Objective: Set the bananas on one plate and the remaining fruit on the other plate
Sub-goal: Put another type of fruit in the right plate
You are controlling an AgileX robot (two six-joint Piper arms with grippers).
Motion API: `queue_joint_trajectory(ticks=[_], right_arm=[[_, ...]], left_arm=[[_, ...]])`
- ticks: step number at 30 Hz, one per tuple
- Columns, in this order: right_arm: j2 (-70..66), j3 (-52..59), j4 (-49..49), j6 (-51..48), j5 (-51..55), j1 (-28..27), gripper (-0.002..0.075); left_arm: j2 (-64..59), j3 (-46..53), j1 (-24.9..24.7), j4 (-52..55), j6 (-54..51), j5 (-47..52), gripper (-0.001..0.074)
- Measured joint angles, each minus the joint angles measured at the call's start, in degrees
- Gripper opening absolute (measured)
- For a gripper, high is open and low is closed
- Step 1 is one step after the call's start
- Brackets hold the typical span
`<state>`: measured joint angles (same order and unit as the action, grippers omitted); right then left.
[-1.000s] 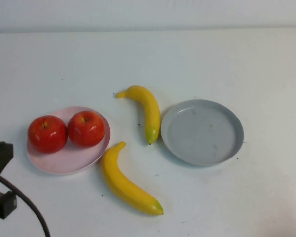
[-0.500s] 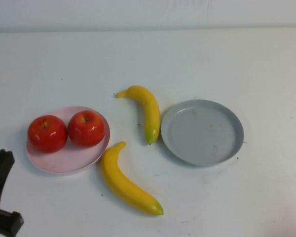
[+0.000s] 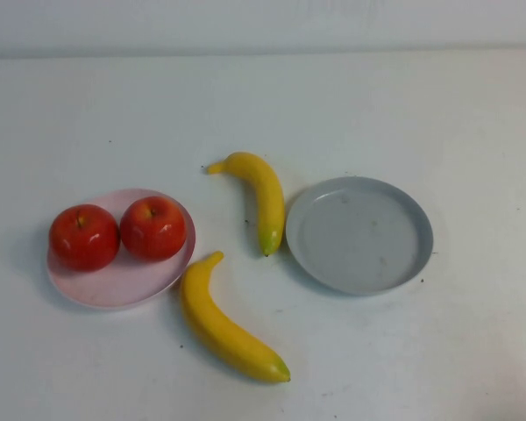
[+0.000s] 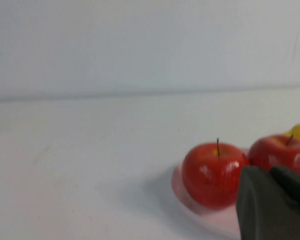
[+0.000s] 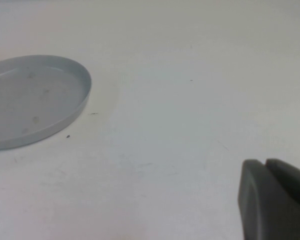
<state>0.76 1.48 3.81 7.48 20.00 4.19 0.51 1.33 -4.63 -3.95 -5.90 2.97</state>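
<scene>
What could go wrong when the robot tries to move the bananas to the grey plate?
1. The far banana has its tip almost touching the grey plate, so grabbing it might shove the plate.
2. The near banana lies right against the pink plate; lifting it could bump that plate and set the round apples rolling.
3. Both bananas look glossy and curved, so they could slip. The left tool and right tool are shut and empty.
</scene>
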Motion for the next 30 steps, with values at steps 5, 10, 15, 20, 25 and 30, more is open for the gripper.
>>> queue_joint_trajectory(ticks=[5,10,15,20,25,30], right_arm=[[0.0,0.0,0.0,0.0,0.0,0.0,-0.0017],[0.0,0.0,0.0,0.0,0.0,0.0,-0.0017],[0.0,0.0,0.0,0.0,0.0,0.0,-0.0017],[0.0,0.0,0.0,0.0,0.0,0.0,-0.0017],[0.0,0.0,0.0,0.0,0.0,0.0,-0.0017],[0.0,0.0,0.0,0.0,0.0,0.0,-0.0017]], left_arm=[[0.08,0.1,1.25,-0.01,0.0,11.4,0.0004],[0.08,0.1,1.25,-0.01,0.0,18.42,0.0004],[0.08,0.1,1.25,-0.01,0.0,18.54,0.0004],[0.12,0.1,1.25,-0.01,0.0,18.54,0.0004],[0.12,0.1,1.25,-0.01,0.0,18.54,0.0004],[0.12,0.1,1.25,-0.01,-0.04,18.54,0.0004]])
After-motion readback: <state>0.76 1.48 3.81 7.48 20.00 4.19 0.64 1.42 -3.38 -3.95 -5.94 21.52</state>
